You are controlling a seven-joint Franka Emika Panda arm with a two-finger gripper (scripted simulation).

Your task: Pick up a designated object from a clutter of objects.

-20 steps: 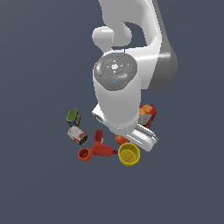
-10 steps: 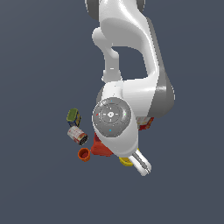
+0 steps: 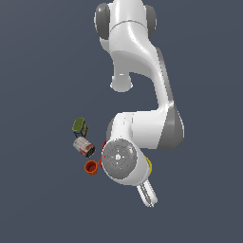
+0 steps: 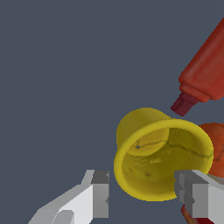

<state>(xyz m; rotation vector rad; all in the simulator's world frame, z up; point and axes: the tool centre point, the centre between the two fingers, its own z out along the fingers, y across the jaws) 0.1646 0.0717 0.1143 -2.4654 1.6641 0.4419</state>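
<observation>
Between our spread fingers [image 4: 101, 199] the yellow cup [image 4: 162, 159] is sitting mouth-up as we're hovering the gripper [image 4: 146, 197] wide open around its rim, gripping nothing, while a red bottle [image 4: 205, 70] and an orange ball [image 4: 215, 144] are crowding just behind it.

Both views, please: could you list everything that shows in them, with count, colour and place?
yellow cup: one, bright yellow, open mouth facing the wrist camera, between the two fingers; only a sliver shows in the exterior view.
red bottle-shaped item: one, red with a dark red neck, beside the cup.
orange ball: one, orange, behind the cup's rim.
orange cup: one, at the exterior view's left of the arm.
labelled tin can: one, pale with red, above the orange cup.
green-yellow can: one, above the tin.
arm: one, white and grey.
fingers: two, grey, spread either side of the cup.
</observation>
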